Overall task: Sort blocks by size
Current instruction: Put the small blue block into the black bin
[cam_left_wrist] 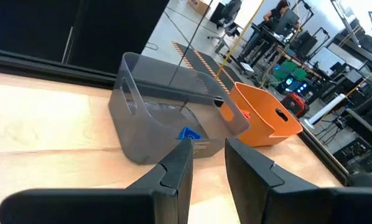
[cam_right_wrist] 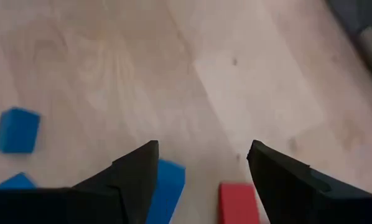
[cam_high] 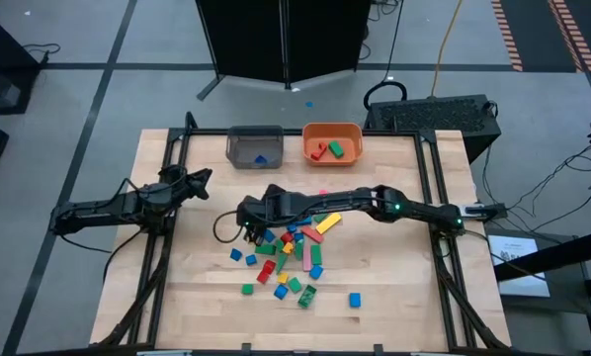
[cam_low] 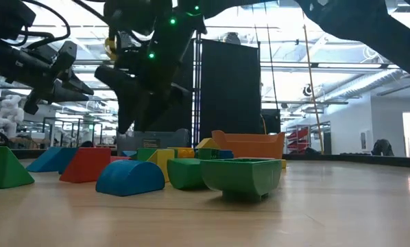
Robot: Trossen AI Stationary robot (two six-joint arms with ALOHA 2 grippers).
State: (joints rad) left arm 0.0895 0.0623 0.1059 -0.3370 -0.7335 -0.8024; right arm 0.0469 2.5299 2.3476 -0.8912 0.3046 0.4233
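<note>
High view first: we see the blocks (cam_high: 288, 259) scattered over the middle of the bench (cam_high: 394, 297), spreading toward its near edge, with one blue block (cam_high: 355, 299) lying apart on the right side of the scatter. Our right gripper (cam_high: 248, 229) reaches across from the right edge and hangs over the left fringe of that scatter. In the right wrist view its two fingers (cam_right_wrist: 133, 171) stand well apart with nothing between them, above bare wood, with a red block (cam_right_wrist: 239, 200) and a blue one (cam_right_wrist: 167, 186) just beneath and another blue cube (cam_right_wrist: 17, 129) off to one side. Our left gripper (cam_high: 199, 179) waits near the left edge of the bench, pointed to the right across the bench; in the left wrist view its fingers (cam_left_wrist: 176, 171) show a narrow gap between them and hold nothing. Along the far edge sit the grey bin (cam_high: 254, 145), with one blue block (cam_left_wrist: 188, 133) inside, and right beside it the orange bin (cam_high: 332, 142), holding red and green blocks (cam_high: 327, 149). From the low view, blue, red, green and yellow pieces (cam_low: 129, 177) crowd the foreground, and the orange bin rises behind them.
</note>
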